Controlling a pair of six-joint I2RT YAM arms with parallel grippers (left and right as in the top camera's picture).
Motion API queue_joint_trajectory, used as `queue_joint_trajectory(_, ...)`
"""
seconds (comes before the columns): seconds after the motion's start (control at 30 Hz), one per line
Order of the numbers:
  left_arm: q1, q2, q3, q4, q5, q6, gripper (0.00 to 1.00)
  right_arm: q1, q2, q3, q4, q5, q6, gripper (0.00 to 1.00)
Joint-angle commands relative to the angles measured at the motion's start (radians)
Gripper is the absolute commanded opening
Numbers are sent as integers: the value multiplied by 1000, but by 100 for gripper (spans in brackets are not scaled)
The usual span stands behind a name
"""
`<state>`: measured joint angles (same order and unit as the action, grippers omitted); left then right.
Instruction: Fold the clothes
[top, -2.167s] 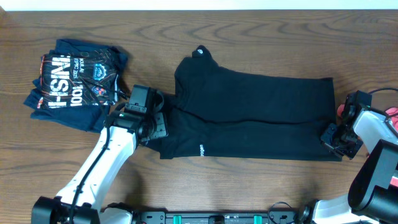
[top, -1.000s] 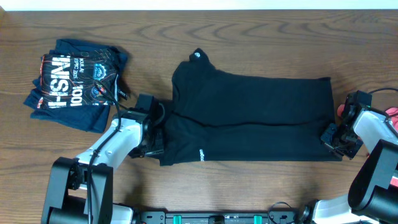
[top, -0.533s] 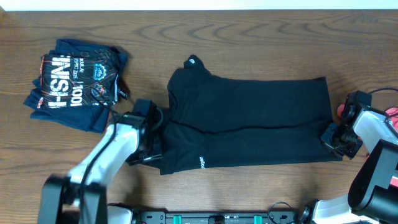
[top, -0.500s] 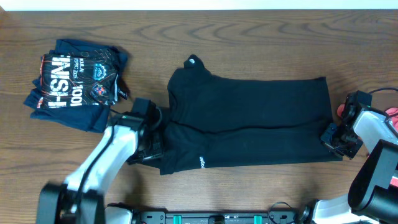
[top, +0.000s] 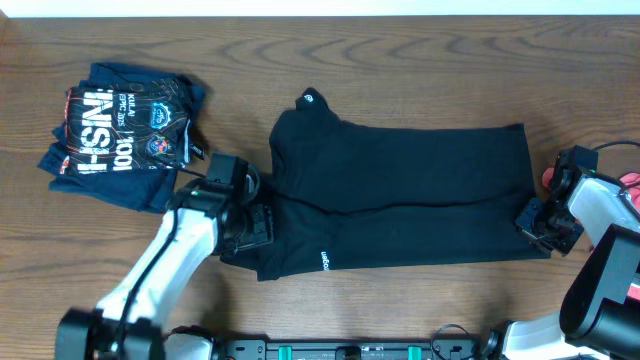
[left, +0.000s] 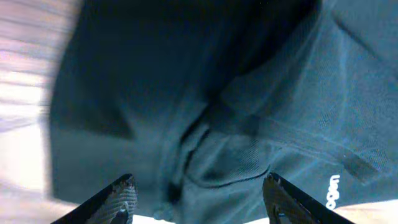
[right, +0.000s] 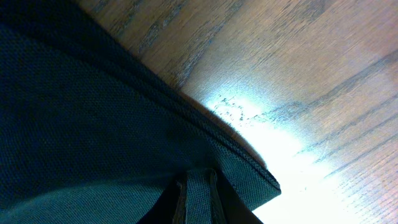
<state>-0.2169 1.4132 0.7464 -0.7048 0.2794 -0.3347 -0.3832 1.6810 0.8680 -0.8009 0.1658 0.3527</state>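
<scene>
A black T-shirt (top: 400, 195) lies folded lengthwise across the table, with a small white logo (top: 325, 259) near its front left edge. My left gripper (top: 250, 222) is at the shirt's left end with its jaws open; in the left wrist view its fingertips (left: 122, 190) stand wide apart above rumpled black fabric (left: 205, 118), holding nothing. My right gripper (top: 530, 222) is at the shirt's right front corner, shut on a pinched fold of the hem (right: 198, 186). A folded navy printed shirt (top: 120, 135) lies at the far left.
Something coral-red (top: 632, 185) shows at the right edge behind the right arm. Bare wooden table (top: 420, 70) lies beyond the shirt and along the front edge.
The shirt's left end has slid a little to the left and toward the front. My left gripper has opened wider, and its arm has shifted. The right gripper has not moved.
</scene>
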Motion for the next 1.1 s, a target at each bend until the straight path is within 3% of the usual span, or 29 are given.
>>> queue_joint_trajectory(0.0,3,66,-14,4,77,28,66,-16,8,-13,7,1,6,13)
queue_joint_trajectory(0.2,3,117,-14,4,114,28,41,-16,8,-13,5,1,6,13)
queue_joint_trajectory(0.53,3,59,-8,0,113,27,38,-16,8,-13,8,1,6,13)
queue_joint_trajectory(0.7,3,43,-8,4,113,28,7,-16,8,-13,7,1,6,13)
queue_joint_trajectory(0.9,3,27,22,80,91,47,6,-16,8,-13,7,1,6,13)
queue_joint_trajectory(1.07,3,28,32,172,-16,51,7,-16,8,-13,6,1,6,13)
